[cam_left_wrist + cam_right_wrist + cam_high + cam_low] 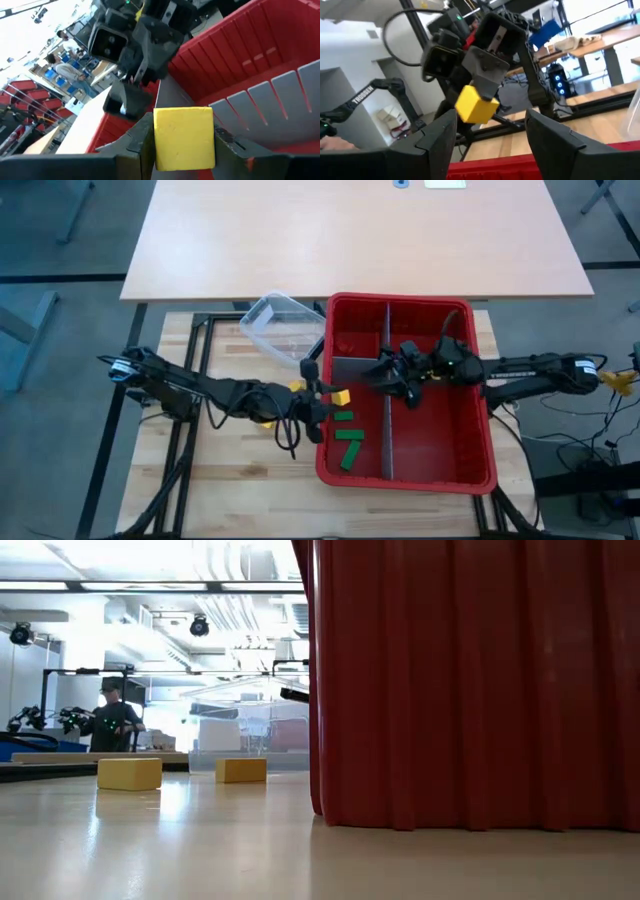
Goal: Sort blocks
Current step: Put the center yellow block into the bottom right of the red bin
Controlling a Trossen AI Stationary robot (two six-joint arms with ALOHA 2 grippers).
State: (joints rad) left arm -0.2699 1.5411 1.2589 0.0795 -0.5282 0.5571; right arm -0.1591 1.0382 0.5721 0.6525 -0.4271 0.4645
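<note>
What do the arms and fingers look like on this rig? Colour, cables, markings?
Both arms are black with jointed links. Left gripper has dark, flat, angular fingers; right gripper has the same. Loose black cables loop along the left arm; the right arm carries white lettering.

A bin (470,470) is sitting on the right half of the table (240,500), split by divider panels (387,430) into compartments. Three blocks (348,438) are lying in its front-left compartment. A clear tub (282,325) is lying just beside the bin's back-left corner. The left gripper (322,395) is hanging at the bin's left wall, gripping a block (343,396) over the rim. The right gripper (385,373) is hovering over the bin's middle, jaws apart. Two more blocks (130,774) are resting on the table left of the bin.
</note>
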